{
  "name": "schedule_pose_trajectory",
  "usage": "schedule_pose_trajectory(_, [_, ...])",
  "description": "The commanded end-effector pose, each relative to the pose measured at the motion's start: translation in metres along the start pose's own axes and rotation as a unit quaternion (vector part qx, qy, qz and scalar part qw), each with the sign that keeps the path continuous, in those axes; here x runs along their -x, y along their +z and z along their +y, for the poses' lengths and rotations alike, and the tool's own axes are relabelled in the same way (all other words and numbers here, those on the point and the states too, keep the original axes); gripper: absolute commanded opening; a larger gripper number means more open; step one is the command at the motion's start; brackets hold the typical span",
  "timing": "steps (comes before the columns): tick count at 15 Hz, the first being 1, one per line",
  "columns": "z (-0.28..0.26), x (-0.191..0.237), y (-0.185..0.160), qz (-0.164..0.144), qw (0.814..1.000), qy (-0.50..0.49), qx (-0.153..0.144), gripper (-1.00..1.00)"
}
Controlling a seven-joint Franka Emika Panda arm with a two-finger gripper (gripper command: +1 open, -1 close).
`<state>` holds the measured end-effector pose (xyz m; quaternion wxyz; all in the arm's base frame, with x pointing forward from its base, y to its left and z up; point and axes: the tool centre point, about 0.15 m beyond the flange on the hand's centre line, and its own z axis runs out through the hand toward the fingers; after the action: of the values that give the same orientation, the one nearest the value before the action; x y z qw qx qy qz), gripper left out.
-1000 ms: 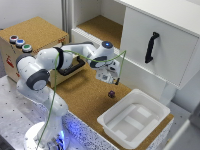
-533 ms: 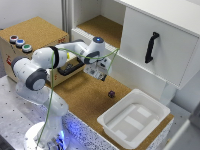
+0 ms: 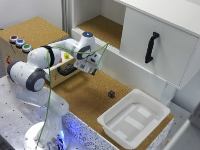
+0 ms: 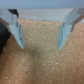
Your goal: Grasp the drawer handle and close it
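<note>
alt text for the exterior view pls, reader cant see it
A white robot arm reaches over a cork surface, its tool hovering close to the black drawer handle of a tan wooden drawer that stands open. Toward the exterior view's right are a white tray, a small dark object and a white cabinet door with an upright black handle.

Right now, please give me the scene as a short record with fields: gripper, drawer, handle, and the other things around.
gripper: open, nothing between the fingers, only cork surface under them
drawer: pulled out of the cork-topped box, not closed
drawer handle: black bar, not grasped; gripper is near it, contact cannot be told
coloured buttons: on top of the box
white tray: at the exterior view's lower right
small dark object: on the cork, beside the tray
white cabinet door: upright black handle
</note>
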<state>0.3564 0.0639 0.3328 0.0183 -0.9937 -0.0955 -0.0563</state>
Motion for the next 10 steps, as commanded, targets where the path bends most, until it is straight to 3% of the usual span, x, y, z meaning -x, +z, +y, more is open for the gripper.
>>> schedule_pose_trajectory(1, [-0.048,0.013,0.015,0.027,1.000,-0.004,-0.011,-1.00])
schedule_pose_trajectory(4, [-0.075,0.013,0.001,0.052,0.999,0.003,-0.005,-1.00])
schedule_pose_trajectory(6, [-0.086,0.017,-0.011,0.064,0.997,0.032,0.024,-1.00])
schedule_pose_trajectory(8, [-0.105,0.013,-0.010,0.069,0.997,0.027,0.030,-1.00])
schedule_pose_trajectory(10, [-0.120,0.005,0.001,0.064,0.998,0.022,0.015,-1.00])
